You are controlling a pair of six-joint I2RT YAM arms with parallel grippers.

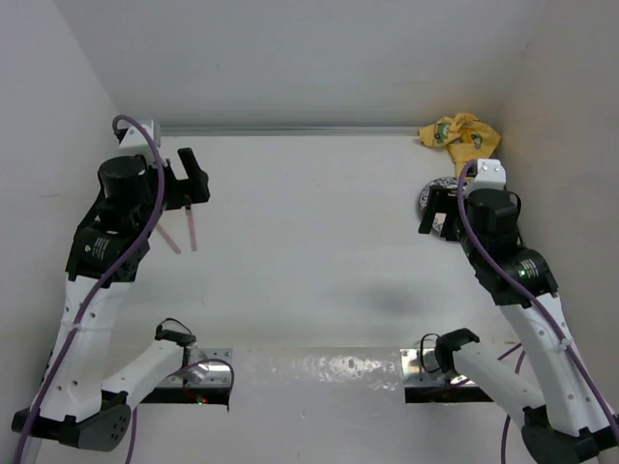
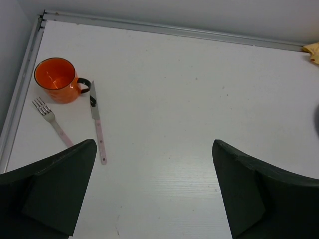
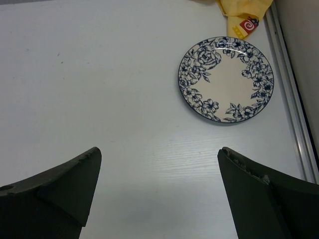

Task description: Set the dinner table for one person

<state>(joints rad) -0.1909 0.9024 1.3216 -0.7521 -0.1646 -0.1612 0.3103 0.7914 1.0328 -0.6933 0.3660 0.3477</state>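
Note:
The dinner table point(image 1: 309, 242) is a plain white top with thin metal rails. At its far left an orange mug point(image 2: 57, 79) stands upright, with a pink-handled fork point(image 2: 52, 119) and knife point(image 2: 97, 122) lying beside it. My left gripper point(image 2: 154, 164) hovers open above bare table, near these three and holding nothing. A white plate with a blue flower rim point(image 3: 225, 79) lies at the far right. My right gripper point(image 3: 159, 169) is open over bare table just short of the plate. In the top view the left arm hides the mug, and the right arm covers most of the plate point(image 1: 426, 198).
A crumpled yellow placemat point(image 1: 459, 135) lies in the far right corner, just behind the plate. White walls close in the table on the left, back and right. A metal rail point(image 3: 291, 99) runs along the right edge close to the plate.

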